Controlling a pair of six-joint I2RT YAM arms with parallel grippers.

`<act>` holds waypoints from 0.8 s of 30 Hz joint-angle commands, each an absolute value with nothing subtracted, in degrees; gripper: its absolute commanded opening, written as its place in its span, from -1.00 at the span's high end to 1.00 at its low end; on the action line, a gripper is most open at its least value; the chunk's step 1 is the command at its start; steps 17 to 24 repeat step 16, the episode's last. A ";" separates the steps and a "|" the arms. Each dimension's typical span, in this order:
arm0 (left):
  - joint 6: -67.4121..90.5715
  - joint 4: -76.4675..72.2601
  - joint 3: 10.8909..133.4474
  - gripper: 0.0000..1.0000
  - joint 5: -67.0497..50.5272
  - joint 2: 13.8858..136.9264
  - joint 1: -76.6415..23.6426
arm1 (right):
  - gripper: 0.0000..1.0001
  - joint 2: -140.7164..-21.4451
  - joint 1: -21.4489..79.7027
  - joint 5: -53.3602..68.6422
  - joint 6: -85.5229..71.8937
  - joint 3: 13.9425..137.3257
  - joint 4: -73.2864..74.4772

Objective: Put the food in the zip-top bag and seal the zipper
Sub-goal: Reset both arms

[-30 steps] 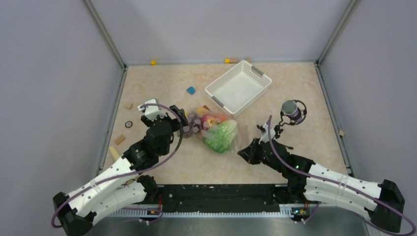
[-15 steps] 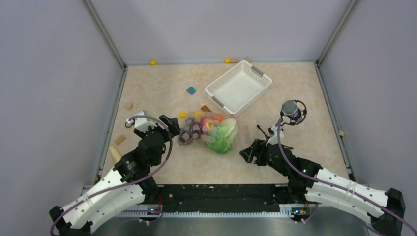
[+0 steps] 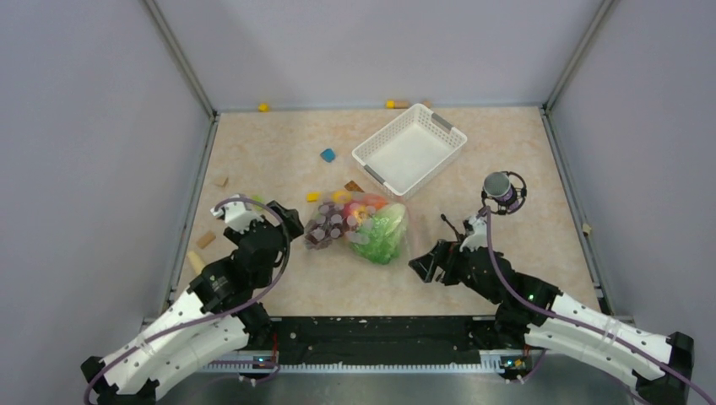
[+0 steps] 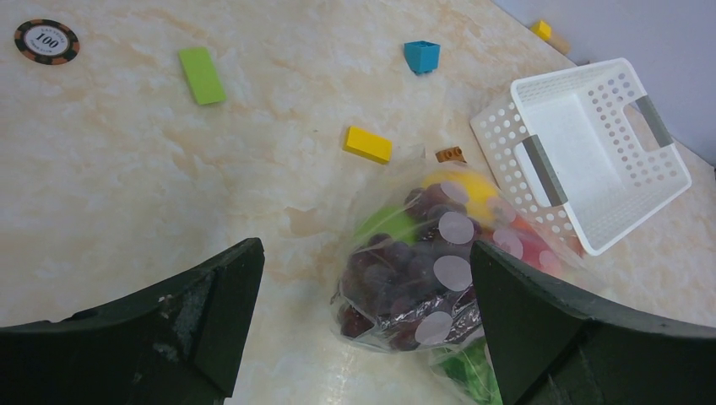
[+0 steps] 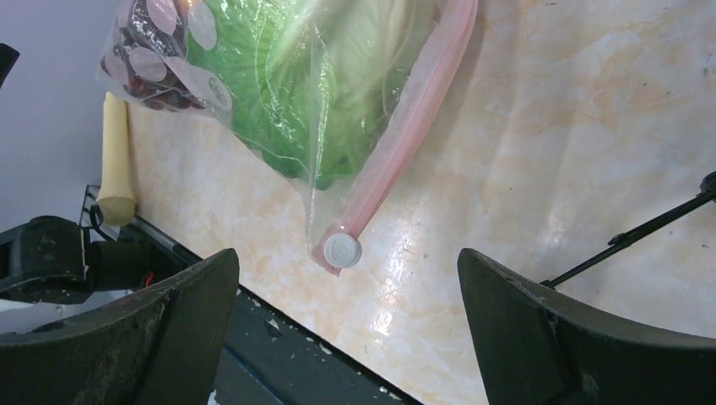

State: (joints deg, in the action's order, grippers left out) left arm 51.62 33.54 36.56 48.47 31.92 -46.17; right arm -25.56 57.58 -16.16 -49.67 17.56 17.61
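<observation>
The clear zip-top bag (image 3: 363, 224) lies flat at mid-table with the food inside: green lettuce (image 3: 382, 236), dark grapes (image 3: 326, 228), a red apple (image 3: 372, 203) and a yellow lemon (image 3: 344, 196). The right wrist view shows the pink zipper (image 5: 414, 126) running along the bag's edge down to a white slider (image 5: 342, 250). My right gripper (image 3: 422, 260) (image 5: 348, 257) is open just short of that slider end, touching nothing. The left gripper (image 3: 285, 221) (image 4: 365, 253) is open too, hovering a little back from the grape end of the bag (image 4: 422, 287).
A white slotted basket (image 3: 409, 149) (image 4: 591, 152) stands just behind the bag. Blue (image 3: 328, 155), yellow (image 4: 367, 144) and green (image 4: 202, 75) blocks, a poker chip (image 4: 46, 41) and wooden pieces (image 3: 205, 240) lie left. A purple-capped stand (image 3: 500, 190) is right.
My right gripper has opened and let go of the zipper end. The left arm has drawn back from the bag toward the near left, still open. The grape end settled slightly.
</observation>
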 commanded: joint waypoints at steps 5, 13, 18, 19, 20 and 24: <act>52.75 35.66 38.12 -0.94 50.50 30.14 -45.88 | -0.97 -24.80 57.57 -17.76 -46.13 17.98 14.82; 50.84 34.21 37.80 -0.94 50.50 31.31 -45.93 | -0.97 -24.93 57.57 -21.09 -44.86 17.85 14.57; 49.99 33.13 37.89 -0.94 50.43 32.36 -45.93 | -0.98 -24.97 57.60 -22.14 -45.13 18.04 15.32; 49.99 33.13 37.89 -0.94 50.43 32.36 -45.93 | -0.98 -24.97 57.60 -22.14 -45.13 18.04 15.32; 49.99 33.13 37.89 -0.94 50.43 32.36 -45.93 | -0.98 -24.97 57.60 -22.14 -45.13 18.04 15.32; 49.99 33.13 37.89 -0.94 50.43 32.36 -45.93 | -0.98 -24.97 57.60 -22.14 -45.13 18.04 15.32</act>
